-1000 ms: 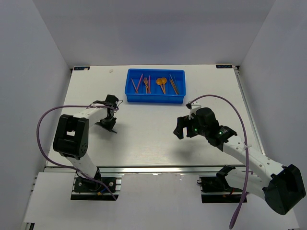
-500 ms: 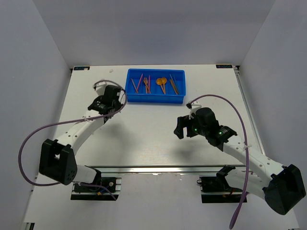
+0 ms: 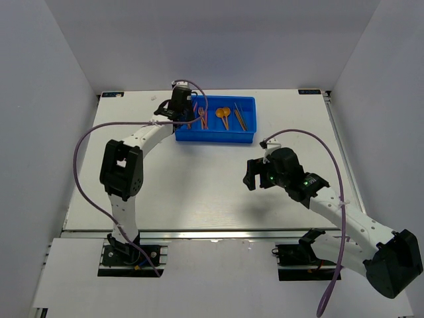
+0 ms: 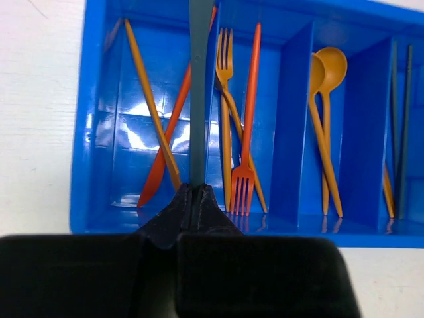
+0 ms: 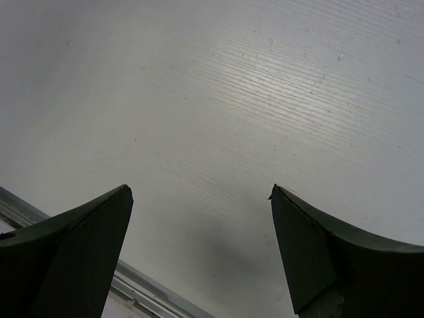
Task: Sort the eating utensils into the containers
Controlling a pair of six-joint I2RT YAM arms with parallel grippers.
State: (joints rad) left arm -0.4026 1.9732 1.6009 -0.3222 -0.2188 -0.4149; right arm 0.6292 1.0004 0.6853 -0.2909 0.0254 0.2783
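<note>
No words or numbers can be read. One small dark tag [image 3: 111, 94] sits at each far corner of the table [image 3: 199, 185], too tiny to read.

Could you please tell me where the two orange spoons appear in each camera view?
Top view: the spoons sit upper centre, in the blue tray's third compartment from the left.
Left wrist view: spoons right of centre, right of the dark stick that the left hand holds.
Right wrist view: not in it.
Shared landmark: the blue tray, in the top and left wrist views.
</note>
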